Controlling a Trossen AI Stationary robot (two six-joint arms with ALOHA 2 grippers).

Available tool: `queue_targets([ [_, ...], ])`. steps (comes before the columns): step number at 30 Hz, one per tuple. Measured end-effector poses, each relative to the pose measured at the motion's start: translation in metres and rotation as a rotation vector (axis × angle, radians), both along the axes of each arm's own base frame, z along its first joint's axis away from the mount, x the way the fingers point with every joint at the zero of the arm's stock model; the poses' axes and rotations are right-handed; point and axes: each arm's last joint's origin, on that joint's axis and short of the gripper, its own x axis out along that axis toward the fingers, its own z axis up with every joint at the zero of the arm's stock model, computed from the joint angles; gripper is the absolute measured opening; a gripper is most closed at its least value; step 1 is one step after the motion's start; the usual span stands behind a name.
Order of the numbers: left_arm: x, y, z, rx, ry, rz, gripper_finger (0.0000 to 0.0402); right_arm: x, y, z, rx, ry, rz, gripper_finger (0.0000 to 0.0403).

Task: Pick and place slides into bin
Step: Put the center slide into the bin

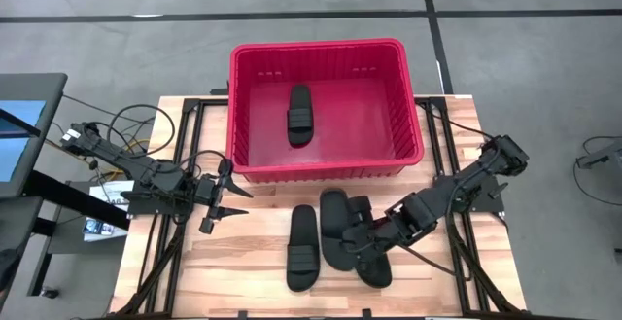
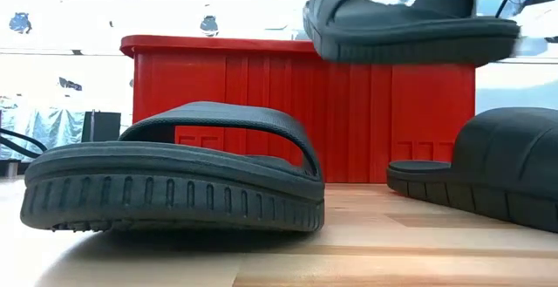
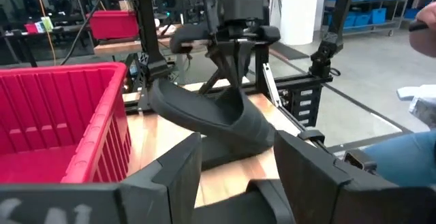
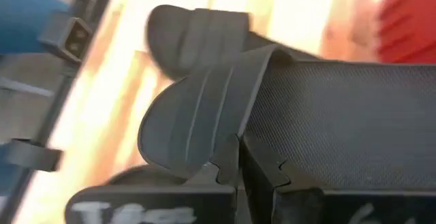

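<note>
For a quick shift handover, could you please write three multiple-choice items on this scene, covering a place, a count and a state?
1. Where is the lone slide?
A in the bin
B on the floor
C on the left arm

2. How many slides are outside the bin?
A one
B three
C five

3. The right gripper is
A open over the bin
B shut on a slide
C out of sight

Answers: 1 A, it lies on the red bin's floor. 2 B, three sit over the table in the high view. 3 B, its fingers pinch the strap and the low view shows that slide lifted.

L dark six-joint arm reaches in from table's left edge, its two-finger gripper [image 1: 225, 199] w/ jaws part open. R arm angles in from right; R gripper [image 1: 372, 234] clamped shut, well above table.
</note>
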Motion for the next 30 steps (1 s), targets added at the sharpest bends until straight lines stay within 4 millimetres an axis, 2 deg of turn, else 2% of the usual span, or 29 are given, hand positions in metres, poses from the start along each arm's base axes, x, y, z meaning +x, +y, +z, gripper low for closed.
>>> queue_targets([
  [7, 0.002, 0.000, 0.015, -0.101, -0.135, 0.035, 0.0176, -0.008, -0.005, 0.025, -0.082, -0.066, -0.013, 0.0000],
  [13, 0.018, -0.002, 0.020, -0.189, -0.233, 0.136, 0.0176, -0.017, -0.010, 0.039, -0.078, -0.115, -0.019, 0.0000],
  [19, 0.052, 0.000, 0.030, -0.100, -0.213, 0.297, 0.0176, -0.019, -0.011, 0.041, -0.075, -0.123, -0.019, 0.0000],
  [22, 0.074, 0.001, 0.039, -0.038, -0.123, 0.340, 0.0176, -0.020, -0.009, 0.041, -0.076, -0.122, -0.013, 0.0000],
  [27, 0.111, -0.003, 0.056, 0.188, 0.093, 0.426, 0.0176, -0.023, -0.004, 0.041, -0.074, -0.123, 0.005, 0.0000],
  [30, 0.132, -0.005, 0.066, 0.264, 0.180, 0.477, 0.0176, -0.025, 0.000, 0.041, -0.073, -0.123, 0.020, 0.0000],
])
